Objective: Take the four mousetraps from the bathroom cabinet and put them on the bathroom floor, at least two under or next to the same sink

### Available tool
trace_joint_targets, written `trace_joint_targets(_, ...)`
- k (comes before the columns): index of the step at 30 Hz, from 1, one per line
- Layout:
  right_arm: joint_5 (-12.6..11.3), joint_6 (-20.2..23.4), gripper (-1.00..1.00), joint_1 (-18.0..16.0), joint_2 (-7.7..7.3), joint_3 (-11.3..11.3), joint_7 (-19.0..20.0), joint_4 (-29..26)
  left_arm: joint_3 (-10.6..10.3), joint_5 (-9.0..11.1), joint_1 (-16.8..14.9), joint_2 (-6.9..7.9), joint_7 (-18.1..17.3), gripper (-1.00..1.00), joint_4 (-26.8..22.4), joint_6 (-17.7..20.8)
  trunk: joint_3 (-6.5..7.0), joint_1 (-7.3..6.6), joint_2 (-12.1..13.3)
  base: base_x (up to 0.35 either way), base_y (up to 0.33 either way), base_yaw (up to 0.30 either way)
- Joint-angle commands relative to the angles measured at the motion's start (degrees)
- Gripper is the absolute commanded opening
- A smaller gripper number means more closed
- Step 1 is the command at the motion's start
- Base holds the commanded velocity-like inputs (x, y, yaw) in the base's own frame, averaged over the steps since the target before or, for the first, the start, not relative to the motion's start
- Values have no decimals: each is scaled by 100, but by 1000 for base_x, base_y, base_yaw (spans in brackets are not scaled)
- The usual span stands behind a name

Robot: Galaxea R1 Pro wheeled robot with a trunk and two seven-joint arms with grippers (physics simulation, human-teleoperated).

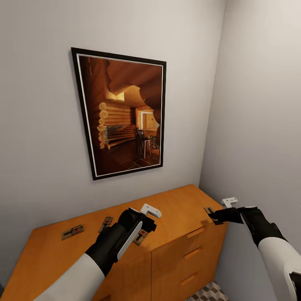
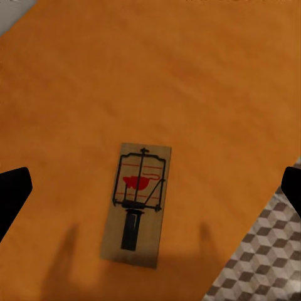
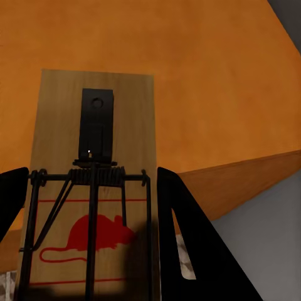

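The orange-brown cabinet [image 1: 175, 205] stands in the corner with mousetraps on its flat top. Two mousetraps lie at the left, one [image 1: 73, 231] flat and another [image 1: 106, 223] beside it. My left gripper [image 1: 144, 230] hovers open above a third mousetrap [image 2: 138, 204], which lies flat between the fingers [image 2: 12, 194] without touching them. My right gripper [image 1: 213, 216] is at the cabinet's right front corner, shut on a fourth mousetrap [image 3: 94, 188] by its long sides. The sink is out of view.
A framed picture [image 1: 121, 113] hangs on the wall behind the cabinet. A second wall closes the right side close to my right arm. Drawer fronts with handles [image 1: 194, 253] face me. A patch of cube-patterned bathroom floor [image 1: 209, 292] shows below.
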Motion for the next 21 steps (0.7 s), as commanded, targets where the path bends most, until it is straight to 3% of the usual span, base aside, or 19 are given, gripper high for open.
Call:
trace_joint_targets(1,50,20,-100,-2,5,-34,49,-8,-11,61,-4,2,60,100,-3,11,-3,2,-4,0,0,0)
trace_joint_targets(15,50,20,-100,-2,5,-34,49,-8,-2,53,2,41,70,100,0,-25,-3,2,-4,0,0,0)
trace_joint_targets(21,50,20,-100,-2,5,-34,49,-8,-2,55,5,235,67,100,2,-25,-3,2,-4,0,0,0)
